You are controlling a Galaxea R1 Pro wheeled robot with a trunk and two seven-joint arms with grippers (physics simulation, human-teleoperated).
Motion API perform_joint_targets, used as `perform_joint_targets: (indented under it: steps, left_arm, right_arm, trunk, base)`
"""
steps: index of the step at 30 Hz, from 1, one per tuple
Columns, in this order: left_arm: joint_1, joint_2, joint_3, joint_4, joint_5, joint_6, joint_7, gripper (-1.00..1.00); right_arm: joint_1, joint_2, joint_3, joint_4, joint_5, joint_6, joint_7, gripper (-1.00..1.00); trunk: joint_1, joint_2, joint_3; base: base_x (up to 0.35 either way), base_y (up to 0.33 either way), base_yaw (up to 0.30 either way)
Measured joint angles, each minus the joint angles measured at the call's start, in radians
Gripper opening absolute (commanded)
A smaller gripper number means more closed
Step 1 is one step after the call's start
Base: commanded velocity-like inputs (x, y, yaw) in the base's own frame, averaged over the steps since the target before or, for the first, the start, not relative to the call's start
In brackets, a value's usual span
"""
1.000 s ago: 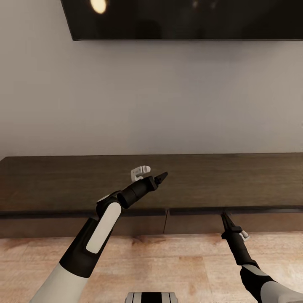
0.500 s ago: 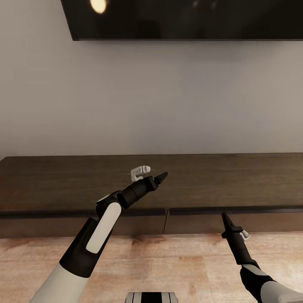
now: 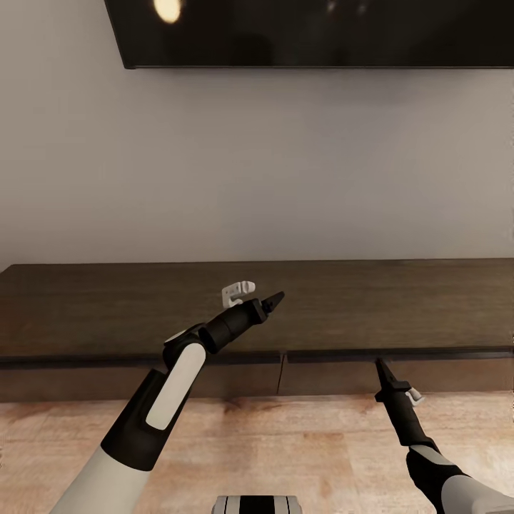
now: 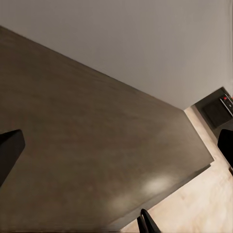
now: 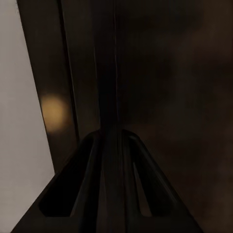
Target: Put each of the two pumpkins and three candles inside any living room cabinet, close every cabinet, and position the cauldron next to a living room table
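The robot faces the cabinet [image 3: 285,314], drawers seemingly shut, left gripper [image 3: 275,298] over its top and right gripper [image 3: 380,368] at the front edge, both jaws pinched closed and empty; probably pulling a drawer open next.

The cabinet [image 4: 97,145] top runs dark brown below a pale wall [image 4: 145,39].

A: Head view?
B: High, facing forward and down at the wall; takes in the cabinet [image 3: 321,307] without its right end, the floor [image 3: 285,450] in front, the screen [image 3: 314,32] above.

A: Left wrist view?
B: Close over the cabinet's top [image 4: 97,145], angled along it toward the wall. Shares that top with the head view.

A: Right wrist view?
B: Very near the cabinet's dark front [image 5: 160,73], looking along closed jaws.
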Motion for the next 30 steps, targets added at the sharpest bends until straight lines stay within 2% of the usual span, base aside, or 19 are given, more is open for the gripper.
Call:
perform_joint_targets:
  steps: [14,23,30]
  left_arm:
    - [0.0,0.0,0.0,0.0,-0.001,0.0,0.0,1.0]
    - [0.0,0.0,0.0,0.0,-0.001,0.0,0.0,1.0]
    - [0.0,0.0,0.0,0.0,0.0,0.0,0.0,1.0]
  right_arm:
    - [0.0,0.0,-0.001,0.0,0.0,0.0,0.0,-1.0]
    - [0.0,0.0,-0.004,0.001,-0.001,-0.001,0.0,-1.0]
    - [0.0,0.0,0.001,-0.001,0.002,-0.032,0.0,-1.0]
  trunk:
    - [0.0,0.0,0.0]
    - [0.0,0.0,0.0]
    - [0.0,0.0,0.0]
  base:
    - [-0.091,0.0,0.0]
    - [-0.236,0.0,0.0]
    - [-0.163,0.0,0.0]
